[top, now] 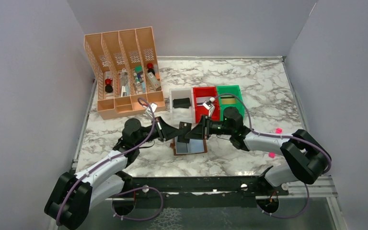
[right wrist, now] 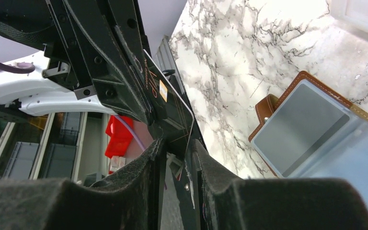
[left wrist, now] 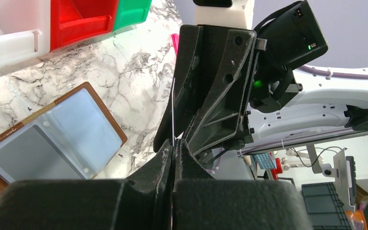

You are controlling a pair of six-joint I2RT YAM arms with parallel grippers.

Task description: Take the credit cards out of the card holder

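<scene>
Open card holder [top: 191, 147]: lying on the counter [top: 258, 91], beneath both grippers. One credit card [right wrist: 170, 98]: you are pinching it edge-on in the shut left gripper [left wrist: 174, 158]. The right gripper [right wrist: 177, 153]: narrowly open, straddling the card's free end. Be closing it squarely before loosening the left.

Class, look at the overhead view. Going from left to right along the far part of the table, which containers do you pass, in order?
organizer → white bin → red bin → green bin
</scene>
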